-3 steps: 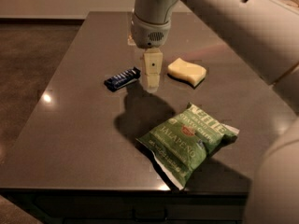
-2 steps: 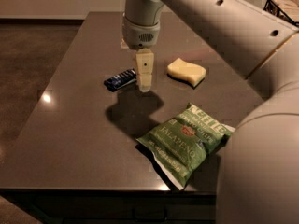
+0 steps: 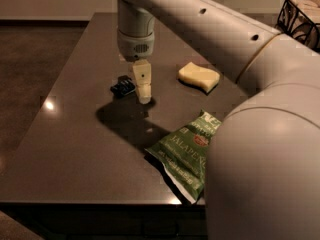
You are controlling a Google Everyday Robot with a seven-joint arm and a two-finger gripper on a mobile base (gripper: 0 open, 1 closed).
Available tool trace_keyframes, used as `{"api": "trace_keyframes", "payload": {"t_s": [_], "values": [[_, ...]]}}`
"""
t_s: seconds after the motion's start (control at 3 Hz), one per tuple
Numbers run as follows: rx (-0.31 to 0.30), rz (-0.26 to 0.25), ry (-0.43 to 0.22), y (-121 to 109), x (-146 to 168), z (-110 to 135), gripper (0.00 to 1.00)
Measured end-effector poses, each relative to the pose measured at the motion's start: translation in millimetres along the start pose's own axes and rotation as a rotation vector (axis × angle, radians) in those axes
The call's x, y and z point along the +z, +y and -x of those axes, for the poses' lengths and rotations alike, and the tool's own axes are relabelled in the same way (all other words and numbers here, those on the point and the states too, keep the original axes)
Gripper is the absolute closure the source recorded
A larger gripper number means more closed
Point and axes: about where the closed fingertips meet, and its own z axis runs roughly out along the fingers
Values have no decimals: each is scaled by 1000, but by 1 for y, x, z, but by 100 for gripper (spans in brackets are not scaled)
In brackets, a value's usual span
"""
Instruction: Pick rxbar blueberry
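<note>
The jaws of the gripper (image 3: 143, 97) point straight down at the surface (image 3: 70, 139), with their tip low over it and just beside one end of the snack bar (image 3: 121, 86). Only one pale side of them faces the camera, so I cannot tell whether they stand wide or narrow, and nothing shows them holding anything. The dark blue bar lies flat and slanted near the middle of the surface, its farther end hidden behind the gripper. The sponge (image 3: 199, 77) lies well apart on the far side of the gripper. The chip bag (image 3: 186, 151) lies toward the front edge, also apart from the bar.

The step in hand looks like the last approach before the grasp. To do it well, the jaws should sit over the bar's middle rather than its end, so a small shift away from the sponge seems needed first. They should straddle the bar's narrow width, which means turning the wrist until the closing line runs across the slant, not along it. The bar is thin, so the tips must go almost to the surface before closing, since a close made too high would likely slip off the slick wrapper. A gentle squeeze should do, then a straight lift so the bar does not drag.
</note>
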Motion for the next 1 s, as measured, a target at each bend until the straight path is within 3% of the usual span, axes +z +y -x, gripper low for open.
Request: {"api": "trace_keyframes", "payload": {"t_s": [0.33, 1.0], "values": [[-7, 17, 31, -8, 14, 4, 0], [-7, 35, 90, -25, 27, -3, 41]]}}
